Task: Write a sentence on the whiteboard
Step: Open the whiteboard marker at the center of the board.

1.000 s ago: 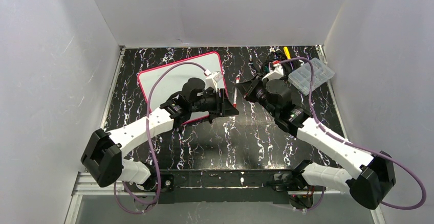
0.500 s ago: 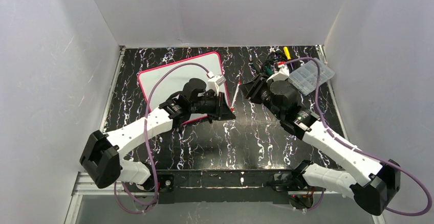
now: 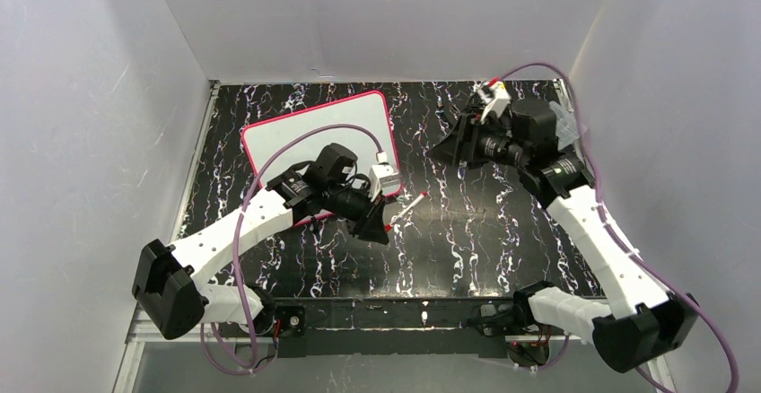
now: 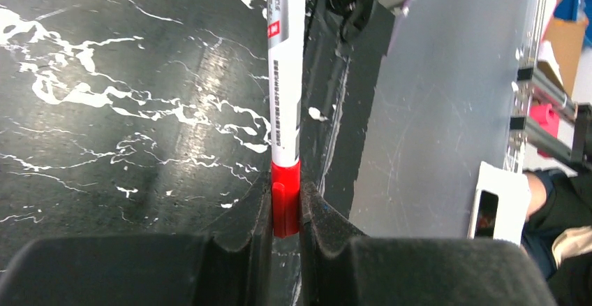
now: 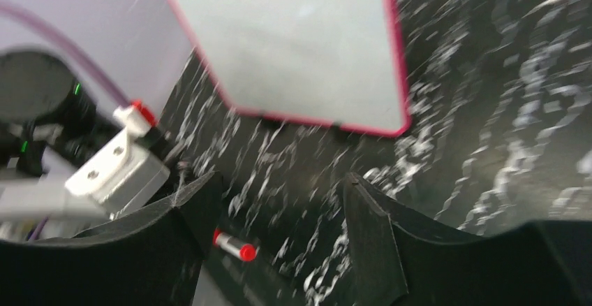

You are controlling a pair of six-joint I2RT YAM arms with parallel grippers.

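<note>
- The flat rectangular whiteboard with rounded corners and a thin pink-red border [image 3: 305, 133] lies on the black, white-veined marble-pattern bench [image 3: 467, 231]. It sits in the far left-centre part, turned at a slant to the bench edges.
- In the right wrist view the whiteboard [image 5: 293, 40] shows a pale, slightly grey-white face. Two small black clips sit on the edge nearest that camera.
- The left arm crosses over the board's near left corner and hides that part of it in the top view.
- The left tool [image 3: 384, 225] hangs over bare bench just beside the board's near right edge. It is clenched on a slim white-barrelled marker with red ends [image 3: 408, 209].
- The left wrist view shows the left tool [image 4: 286, 215] pinching the marker [image 4: 283, 75] at its red end. The barrel sticks straight out ahead of the fingers.
- The marker points away from the board, toward the middle of the bench.
- The right tool [image 3: 446, 152] is raised near the far right of the bench, well apart from the board. Its wrist camera looks toward the board.
- In its own view the right tool [image 5: 279, 215] stands released, fingers spread with nothing between them.
</note>
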